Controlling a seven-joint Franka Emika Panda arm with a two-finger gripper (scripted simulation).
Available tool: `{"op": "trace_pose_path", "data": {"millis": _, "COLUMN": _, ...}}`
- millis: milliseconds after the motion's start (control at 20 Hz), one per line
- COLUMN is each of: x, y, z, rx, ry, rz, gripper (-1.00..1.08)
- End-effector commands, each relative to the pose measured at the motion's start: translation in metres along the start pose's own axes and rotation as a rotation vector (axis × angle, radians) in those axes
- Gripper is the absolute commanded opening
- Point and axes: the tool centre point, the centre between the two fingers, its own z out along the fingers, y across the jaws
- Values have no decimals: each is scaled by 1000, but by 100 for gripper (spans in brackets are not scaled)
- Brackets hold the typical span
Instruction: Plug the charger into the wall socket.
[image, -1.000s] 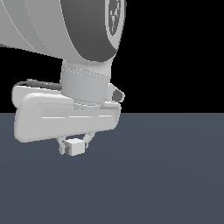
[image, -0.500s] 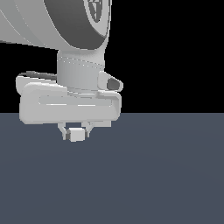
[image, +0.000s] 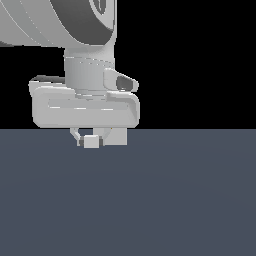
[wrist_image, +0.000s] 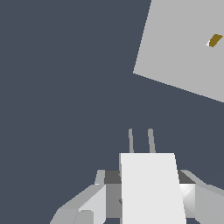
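Note:
My gripper (image: 91, 139) is shut on the charger (image: 91, 142), a small white cube held just above the dark floor. In the wrist view the charger (wrist_image: 151, 188) sits between the fingers (wrist_image: 87, 205), with two thin grey prongs (wrist_image: 141, 141) pointing forward. The wall socket (wrist_image: 181, 48) is a flat white square ahead of the prongs and off to one side, with a small dark dot (wrist_image: 214, 40) on it. It stands apart from the charger. In the exterior view a larger white block (image: 117, 136), which looks like the socket, shows partly behind the gripper's fingers.
The dark grey floor (image: 165, 200) spreads flat all around. The large white arm and hand (image: 85, 107) fill the upper part of the exterior view's left. Nothing else shows.
The gripper has risen with the charger in it and shifted slightly to the exterior view's right. The white block behind the fingers now shows more.

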Motion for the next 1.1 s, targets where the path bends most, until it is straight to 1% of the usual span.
{"op": "trace_pose_path", "data": {"millis": 0, "x": 5, "y": 3, "z": -4, "rx": -21, "ry": 1, "rz": 57, "gripper": -100}}
{"op": "trace_pose_path", "data": {"millis": 550, "x": 22, "y": 15, "z": -16, "rx": -99, "ry": -3, "rz": 262, "gripper": -100}}
{"op": "trace_pose_path", "data": {"millis": 800, "x": 26, "y": 19, "z": -19, "rx": -121, "ry": -6, "rz": 321, "gripper": -100}}
{"op": "trace_pose_path", "data": {"millis": 1050, "x": 28, "y": 21, "z": -21, "rx": -134, "ry": -8, "rz": 354, "gripper": -100}}
